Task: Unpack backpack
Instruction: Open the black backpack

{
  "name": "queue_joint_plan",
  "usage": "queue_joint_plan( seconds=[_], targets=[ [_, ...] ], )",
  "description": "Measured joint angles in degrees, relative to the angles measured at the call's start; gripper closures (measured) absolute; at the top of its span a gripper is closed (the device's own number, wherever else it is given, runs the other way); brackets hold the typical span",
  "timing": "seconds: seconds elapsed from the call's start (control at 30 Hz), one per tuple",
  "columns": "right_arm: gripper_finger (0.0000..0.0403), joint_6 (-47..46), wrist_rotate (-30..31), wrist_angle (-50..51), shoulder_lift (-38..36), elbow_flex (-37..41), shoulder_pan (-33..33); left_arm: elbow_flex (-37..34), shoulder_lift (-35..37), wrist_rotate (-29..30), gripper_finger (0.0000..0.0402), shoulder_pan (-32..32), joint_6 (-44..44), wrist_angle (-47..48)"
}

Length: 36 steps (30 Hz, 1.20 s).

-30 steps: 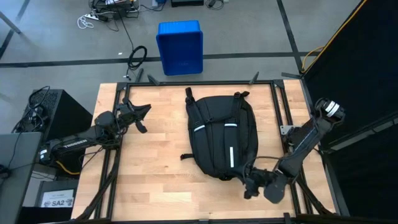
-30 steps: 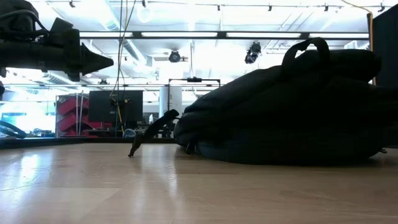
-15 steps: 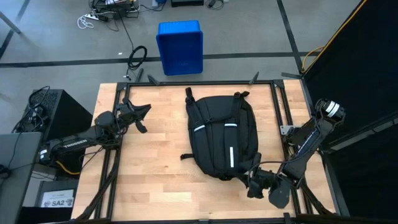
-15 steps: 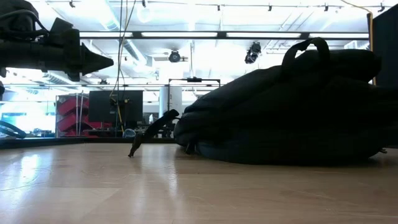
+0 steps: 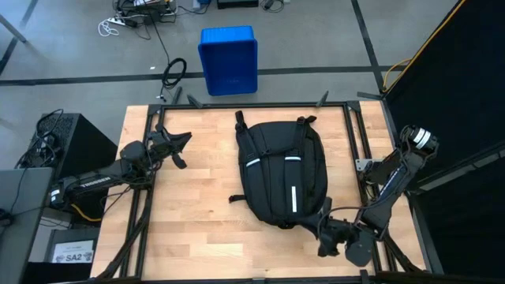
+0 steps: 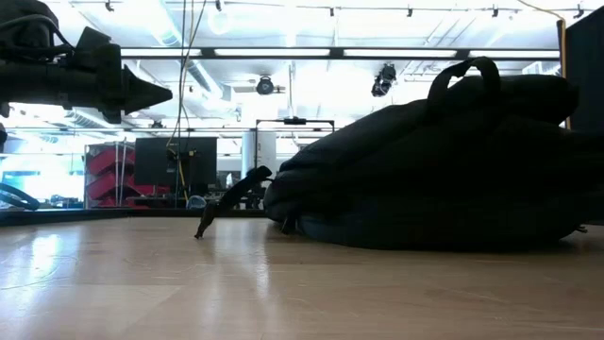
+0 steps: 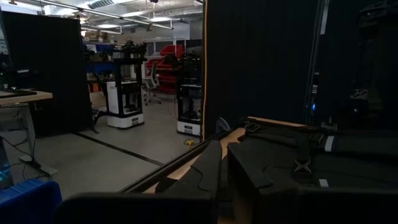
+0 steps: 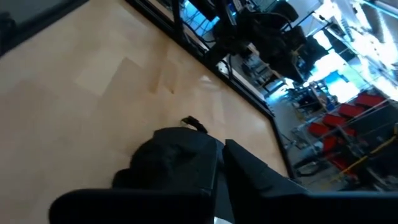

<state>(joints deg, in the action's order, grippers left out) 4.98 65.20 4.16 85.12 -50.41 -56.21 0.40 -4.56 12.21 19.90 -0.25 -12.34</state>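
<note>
Backpack (image 5: 282,175) lies flat mid-table, a bit right of centre, straps end toward the far edge, rounded bottom toward the near edge. Black fabric, white reflective strips (image 5: 293,196) facing up. Low view shows it bulging high with a carry loop (image 6: 463,77) standing up on top, so likely stuffed and fairly heavy; judgement only, contents not visible. Soft shell, will sag and fold when lifted, fabric probably slides on the wood table (image 5: 189,205). Nothing about it looks fragile. Best holds: the top loop, the shoulder straps at the far end, or a zipper pull; no pull can be made out here. Pinching the smooth panel would likely slip. One side strap (image 5: 235,197) trails loose onto the table on the left.

Right gripper (image 5: 326,238) is raised at the backpack's near right corner, just beside or touching the fabric, cannot tell which. Right wrist view has its fingers (image 8: 186,168) together, closed, dark fabric right at them; whether they pinch any of it is not clear.

Left gripper (image 5: 180,147) hovers above the table's left side, well apart from the backpack, fingers closed, empty, waiting.

Blue bin (image 5: 228,60) on the floor beyond the far edge
</note>
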Motion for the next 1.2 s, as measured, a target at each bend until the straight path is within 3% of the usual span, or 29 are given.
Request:
queue_joint_plan(
  seconds=[0.23,0.33,0.5,0.73,0.93,1.2],
  targets=[
    [0.0403,-0.9,-0.9,0.1,0.0,0.0,1.4,0.0,0.0,0.0,0.0401,0.0,0.0,0.0],
    [0.0403,-1.2,-4.0,1.3,0.0,-0.1,3.6,0.0,0.0,0.0,0.0401,0.0,0.0,0.0],
    [0.0403,-11.3,-10.8,19.9,0.0,-4.9,9.0,0.0,0.0,0.0,0.0401,0.0,0.0,0.0],
    [0.0403,-17.3,-12.9,38.5,0.0,-13.3,12.5,0.0,0.0,0.0,0.0401,0.0,0.0,0.0],
    [0.0403,-17.5,-18.8,43.7,0.0,-18.2,12.5,0.0,0.0,0.0,0.0401,0.0,0.0,0.0],
    [0.0393,-21.5,-19.0,43.8,0.0,-18.1,11.8,0.0,0.0,0.0,0.0401,0.0,0.0,0.0]
  ],
)
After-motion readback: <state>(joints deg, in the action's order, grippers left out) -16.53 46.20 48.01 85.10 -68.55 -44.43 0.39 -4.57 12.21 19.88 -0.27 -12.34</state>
